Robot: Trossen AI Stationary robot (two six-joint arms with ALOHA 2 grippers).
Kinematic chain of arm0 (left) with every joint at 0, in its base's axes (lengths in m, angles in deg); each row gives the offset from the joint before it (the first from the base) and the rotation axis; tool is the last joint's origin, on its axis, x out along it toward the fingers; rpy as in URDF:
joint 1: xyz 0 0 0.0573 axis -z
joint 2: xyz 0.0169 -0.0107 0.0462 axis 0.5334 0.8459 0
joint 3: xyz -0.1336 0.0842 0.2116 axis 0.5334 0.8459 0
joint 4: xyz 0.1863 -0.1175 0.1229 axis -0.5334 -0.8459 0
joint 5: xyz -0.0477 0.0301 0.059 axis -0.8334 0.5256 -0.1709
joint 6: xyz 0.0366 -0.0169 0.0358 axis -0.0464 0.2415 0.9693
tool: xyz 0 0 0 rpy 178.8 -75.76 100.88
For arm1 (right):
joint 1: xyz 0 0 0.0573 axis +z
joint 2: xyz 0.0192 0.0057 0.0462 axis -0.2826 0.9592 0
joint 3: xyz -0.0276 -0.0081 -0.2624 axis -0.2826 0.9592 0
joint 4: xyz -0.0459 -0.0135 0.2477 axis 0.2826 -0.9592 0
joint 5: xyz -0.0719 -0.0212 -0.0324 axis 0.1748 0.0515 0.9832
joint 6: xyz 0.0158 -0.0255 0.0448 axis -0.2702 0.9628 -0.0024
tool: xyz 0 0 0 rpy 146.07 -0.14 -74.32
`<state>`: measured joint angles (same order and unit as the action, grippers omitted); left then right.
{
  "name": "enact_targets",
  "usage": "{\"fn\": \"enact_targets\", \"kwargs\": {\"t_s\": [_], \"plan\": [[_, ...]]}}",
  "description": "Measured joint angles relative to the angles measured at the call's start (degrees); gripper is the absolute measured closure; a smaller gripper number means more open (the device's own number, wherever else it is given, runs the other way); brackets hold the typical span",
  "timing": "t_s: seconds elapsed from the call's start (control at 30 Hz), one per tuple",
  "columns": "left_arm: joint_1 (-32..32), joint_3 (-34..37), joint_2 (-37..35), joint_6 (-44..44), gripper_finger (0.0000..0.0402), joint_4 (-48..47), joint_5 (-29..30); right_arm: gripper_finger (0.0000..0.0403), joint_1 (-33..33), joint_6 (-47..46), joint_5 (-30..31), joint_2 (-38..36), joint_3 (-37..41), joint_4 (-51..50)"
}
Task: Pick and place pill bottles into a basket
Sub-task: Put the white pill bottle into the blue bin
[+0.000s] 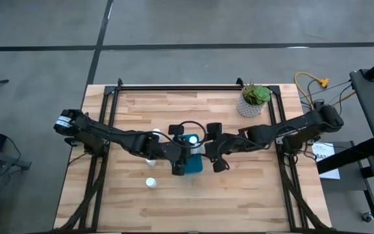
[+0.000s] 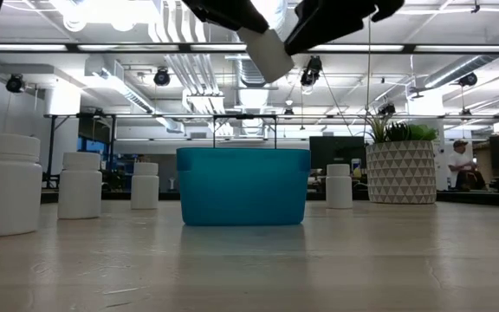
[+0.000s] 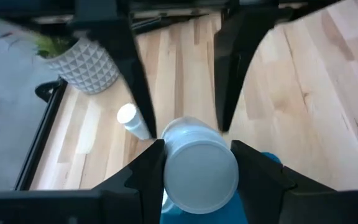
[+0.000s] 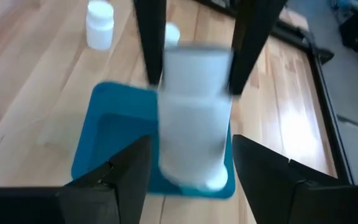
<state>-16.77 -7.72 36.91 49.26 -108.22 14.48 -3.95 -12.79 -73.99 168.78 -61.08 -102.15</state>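
Observation:
My left gripper [image 3: 197,163] is shut on a white pill bottle [image 4: 194,134] and holds it over the teal basket [image 1: 193,164] at mid-table. In the low view the bottle [image 2: 267,54] is tilted, high above the basket [image 2: 243,185]. My right gripper [image 4: 191,155] is open. It faces the left gripper across the basket, and its fingers stand on either side of the bottle's far end. I cannot tell whether they touch it. Other white bottles stand upright on the table left of the basket [image 1: 150,182] [image 2: 5,184] [image 2: 81,185] and one to its right [image 2: 339,185]. My left gripper pinches the bottle's narrower cap end [image 4: 194,65] between its two fingers [image 3: 149,167], coming at a downward slant from the table's left side. The bottle points away from the gripper, tilted, and is lifted clear above the basket's opening.
A white patterned pot with a green plant [image 1: 254,101] stands at the far right of the table. A black frame rail [image 1: 174,86] runs along the far edge. Bare wood lies toward the near edge. A person [image 2: 460,165] is in the room beyond.

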Motion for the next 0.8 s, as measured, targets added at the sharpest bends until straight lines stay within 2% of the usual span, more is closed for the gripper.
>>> {"fn": "enact_targets", "kwargs": {"t_s": [0.27,0.6,0.8], "plan": [[-0.1,0.0,-0.4,-3.3,0.0257,-4.3,1.7,0.0188,0.0,-3.0,1.5,-3.4,0.2,-5.7],[-2.4,0.2,-0.4,-10.4,0.0257,-10.7,1.6,0.0188,0.0,-4.2,1.5,-4.2,1.0,-7.4],[-5.2,1.4,-0.4,-12.4,0.0257,-11.6,-2.1,0.0189,-0.1,-4.1,1.5,-4.2,1.2,-7.5]]}}
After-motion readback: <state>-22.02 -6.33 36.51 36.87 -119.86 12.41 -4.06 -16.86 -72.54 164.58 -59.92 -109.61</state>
